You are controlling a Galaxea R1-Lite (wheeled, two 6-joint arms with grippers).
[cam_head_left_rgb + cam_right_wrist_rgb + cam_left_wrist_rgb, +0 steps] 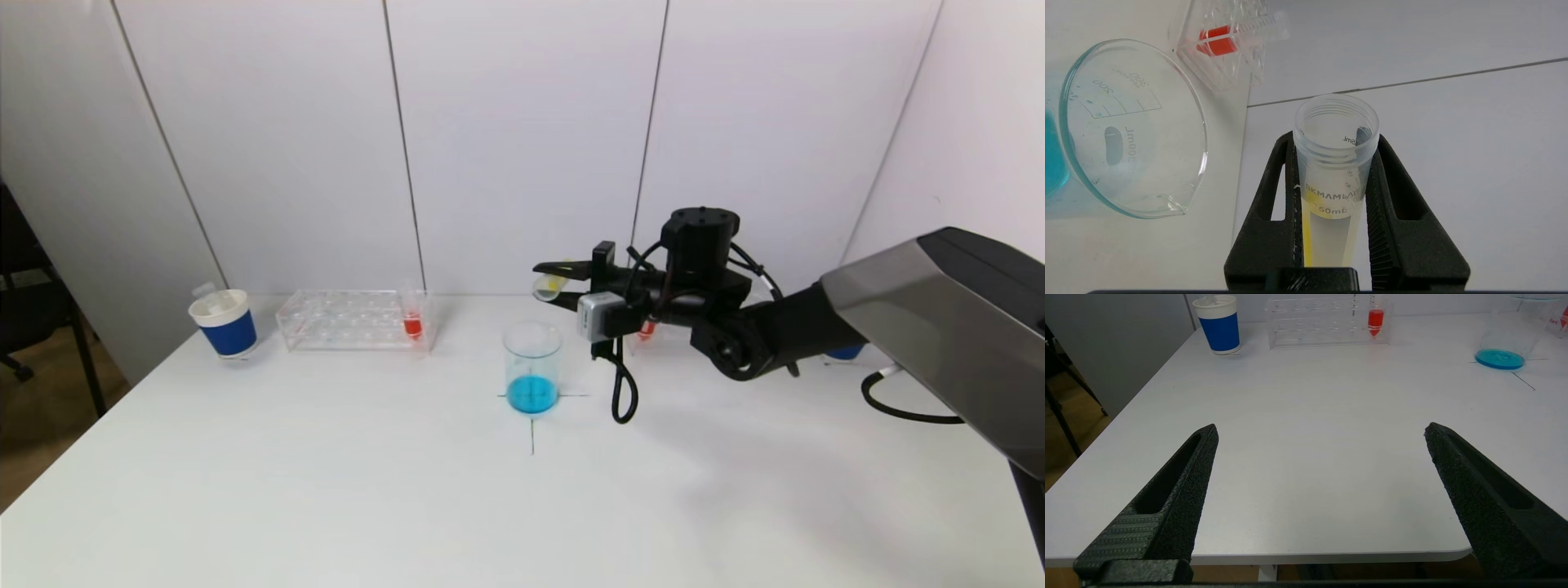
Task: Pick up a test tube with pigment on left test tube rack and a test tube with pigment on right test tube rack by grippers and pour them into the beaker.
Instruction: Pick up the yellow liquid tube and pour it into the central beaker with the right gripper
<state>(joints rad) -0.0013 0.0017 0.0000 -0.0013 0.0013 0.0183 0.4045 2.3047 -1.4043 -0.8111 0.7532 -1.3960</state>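
Observation:
My right gripper (553, 286) is shut on a test tube with yellow pigment (549, 284), held nearly level just above and to the right of the glass beaker (532, 367), which holds blue liquid. In the right wrist view the tube (1335, 171) sits between the fingers (1274, 196) with its open mouth at the fingertips. The left rack (353, 320) holds a tube of red pigment (413, 325). The right rack is mostly hidden behind the right arm; a red tube (647, 330) peeks out. My left gripper (1321, 433) is open and empty over the table's near edge.
A blue and white paper cup (223, 322) stands left of the left rack. Another blue cup (845, 352) is partly hidden behind the right arm. A black cable (624, 392) hangs from the right wrist beside the beaker. A black cross marks the table (326, 490) under the beaker.

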